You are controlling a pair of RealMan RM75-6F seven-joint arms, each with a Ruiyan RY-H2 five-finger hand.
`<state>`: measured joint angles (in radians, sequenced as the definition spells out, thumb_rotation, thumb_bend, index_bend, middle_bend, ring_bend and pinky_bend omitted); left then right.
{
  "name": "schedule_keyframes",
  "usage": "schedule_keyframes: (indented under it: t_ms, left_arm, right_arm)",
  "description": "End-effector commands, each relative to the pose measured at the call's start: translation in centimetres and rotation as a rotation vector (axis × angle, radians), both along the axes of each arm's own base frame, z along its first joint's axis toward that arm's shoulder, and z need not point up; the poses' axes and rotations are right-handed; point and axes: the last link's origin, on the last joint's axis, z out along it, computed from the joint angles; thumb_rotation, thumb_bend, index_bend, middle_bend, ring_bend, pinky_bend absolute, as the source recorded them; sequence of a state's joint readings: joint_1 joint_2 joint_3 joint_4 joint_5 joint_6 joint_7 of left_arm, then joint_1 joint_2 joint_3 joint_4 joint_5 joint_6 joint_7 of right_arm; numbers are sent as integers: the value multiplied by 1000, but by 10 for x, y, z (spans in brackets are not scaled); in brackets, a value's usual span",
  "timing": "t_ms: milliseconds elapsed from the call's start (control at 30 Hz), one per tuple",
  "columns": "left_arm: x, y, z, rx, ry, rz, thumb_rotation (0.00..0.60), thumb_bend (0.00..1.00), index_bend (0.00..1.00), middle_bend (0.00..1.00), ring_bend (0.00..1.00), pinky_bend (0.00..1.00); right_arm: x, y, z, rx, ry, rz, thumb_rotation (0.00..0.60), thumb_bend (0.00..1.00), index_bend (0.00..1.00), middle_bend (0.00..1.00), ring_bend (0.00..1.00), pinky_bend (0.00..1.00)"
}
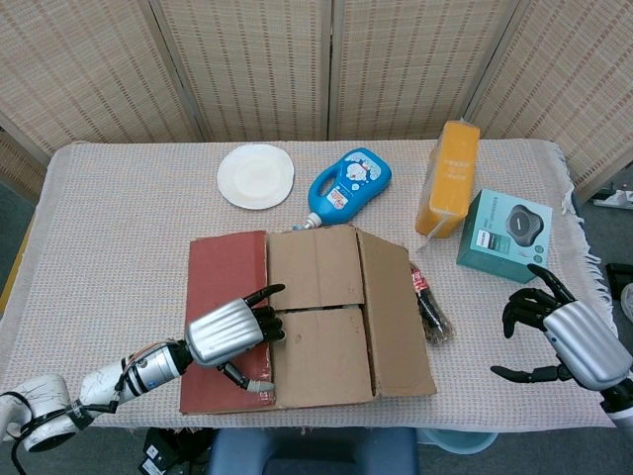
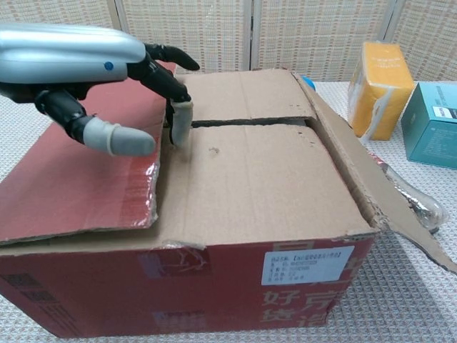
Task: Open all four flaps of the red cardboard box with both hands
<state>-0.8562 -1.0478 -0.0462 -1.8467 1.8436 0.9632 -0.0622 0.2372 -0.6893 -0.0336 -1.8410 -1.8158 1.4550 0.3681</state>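
Observation:
The red cardboard box (image 1: 318, 368) (image 2: 214, 286) stands at the table's front centre. Its left flap (image 1: 226, 272) (image 2: 71, 182), red side up, lies folded inward. The right flap (image 1: 394, 312) (image 2: 357, 168) slopes out to the right. Both brown inner flaps lie flat, with a seam (image 2: 250, 122) between them. My left hand (image 1: 227, 334) (image 2: 78, 61) hovers over the red flap, fingers spread, and one fingertip (image 2: 180, 121) touches the near inner flap at its left edge by the seam. My right hand (image 1: 572, 341) hangs open at the table's right edge, well away from the box.
Behind the box lie a white plate (image 1: 256, 176) and a blue bottle (image 1: 346, 185). An orange pack (image 1: 452, 176) (image 2: 378, 78) and a teal box (image 1: 504, 236) (image 2: 432, 114) stand at the right. A clear plastic bottle (image 1: 430, 312) (image 2: 410, 196) lies against the box's right side.

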Motion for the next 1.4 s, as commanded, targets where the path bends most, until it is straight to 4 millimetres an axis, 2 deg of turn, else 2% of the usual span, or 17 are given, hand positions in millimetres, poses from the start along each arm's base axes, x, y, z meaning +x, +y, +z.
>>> schedule_keyframes:
  t_ms: [33, 333, 800, 1133, 1400]
  left_arm:
    - [-1, -4, 14, 30, -17, 8, 66, 226, 457, 471, 417, 0]
    - [-10, -14, 55, 90, -57, 64, 68, 227, 465, 472, 418, 0]
    - [-23, -23, 98, 171, -143, 122, 66, 226, 466, 480, 428, 0]
    - [-50, -26, 135, 292, -170, 212, 67, 227, 466, 480, 428, 0]
    - [-81, -28, 145, 348, -115, 320, 67, 227, 466, 480, 428, 0]
  right_arm:
    - [-1, 0, 1, -3, -4, -1, 334, 42, 562, 478, 297, 0]
    - [1, -2, 3, -10, -14, 11, 335, 42, 562, 478, 296, 0]
    - [10, -2, 9, -29, -17, 36, 334, 42, 561, 477, 297, 0]
    - [15, -3, 11, -40, -19, 46, 333, 42, 562, 473, 290, 0]
    - [21, -5, 10, -37, -19, 61, 333, 42, 561, 460, 270, 0]
